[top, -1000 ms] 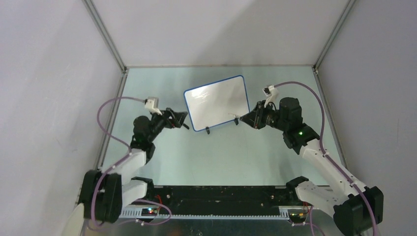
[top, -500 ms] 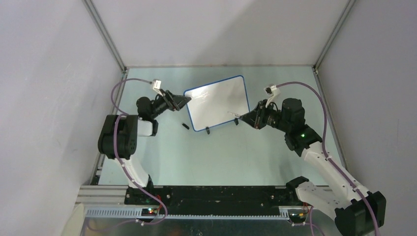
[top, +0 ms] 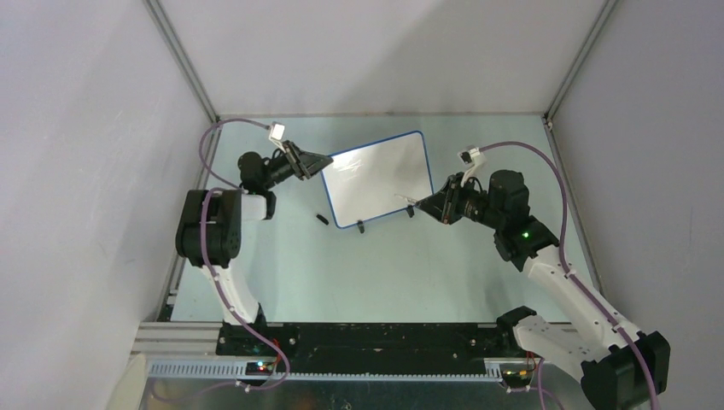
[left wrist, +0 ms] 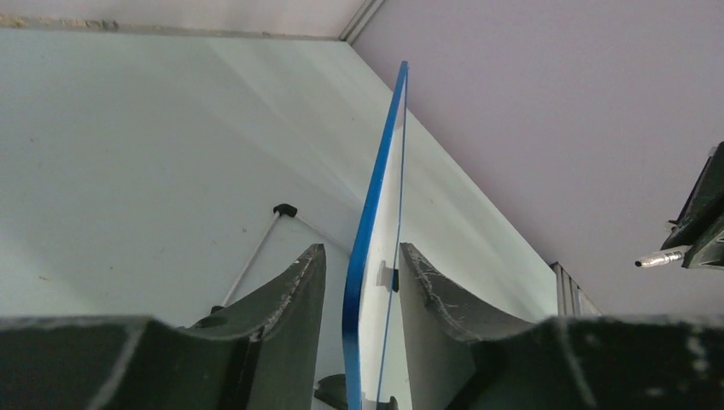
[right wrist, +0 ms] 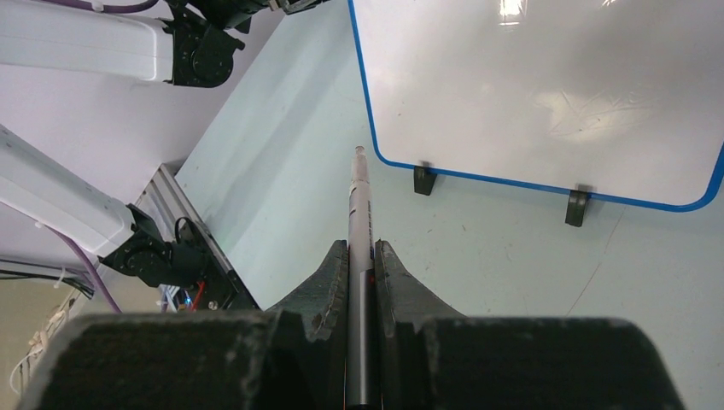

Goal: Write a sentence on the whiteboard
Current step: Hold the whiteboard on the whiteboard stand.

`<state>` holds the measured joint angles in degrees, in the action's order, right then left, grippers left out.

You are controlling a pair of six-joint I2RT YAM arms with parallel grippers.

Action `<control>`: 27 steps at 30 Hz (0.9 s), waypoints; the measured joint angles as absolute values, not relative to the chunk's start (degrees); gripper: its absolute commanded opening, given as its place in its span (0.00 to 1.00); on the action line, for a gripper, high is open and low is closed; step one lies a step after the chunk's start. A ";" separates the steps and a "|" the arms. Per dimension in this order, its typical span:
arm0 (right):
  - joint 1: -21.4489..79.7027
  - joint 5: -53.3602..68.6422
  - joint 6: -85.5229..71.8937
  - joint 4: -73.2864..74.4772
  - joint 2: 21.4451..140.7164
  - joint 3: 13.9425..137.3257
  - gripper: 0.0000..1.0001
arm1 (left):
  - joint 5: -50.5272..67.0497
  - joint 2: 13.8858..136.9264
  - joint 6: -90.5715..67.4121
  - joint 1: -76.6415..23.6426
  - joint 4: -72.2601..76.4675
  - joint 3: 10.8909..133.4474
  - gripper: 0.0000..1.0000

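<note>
The whiteboard [top: 376,179], white with a thin blue frame, stands tilted on two black clip feet [right wrist: 423,179] in the middle of the table. No sentence shows on its blank face [right wrist: 546,85]. My left gripper [top: 324,162] straddles the board's left edge [left wrist: 373,196]. Its jaws sit on either side of the frame, open, with a gap on each side [left wrist: 363,248]. My right gripper [top: 431,205] is shut on a slim marker pen [right wrist: 359,196]. The pen's tip points left, towards the board's lower left corner.
A small black cap [top: 321,219] lies on the table just left of the board's lower left corner. Grey walls with metal rails close the table on three sides. The right arm's pen tip [left wrist: 657,256] shows at the right edge of the left wrist view.
My left arm has swung from beside the small black cap up to the board's left edge, and its jaws have narrowed around the frame. The right gripper and pen have barely moved.
</note>
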<state>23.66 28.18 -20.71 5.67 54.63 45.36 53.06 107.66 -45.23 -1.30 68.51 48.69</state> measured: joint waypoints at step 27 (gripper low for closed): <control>40.42 10.26 -15.92 1.30 76.12 60.07 0.00 | 58.17 114.06 -55.68 -1.08 79.75 49.69 0.42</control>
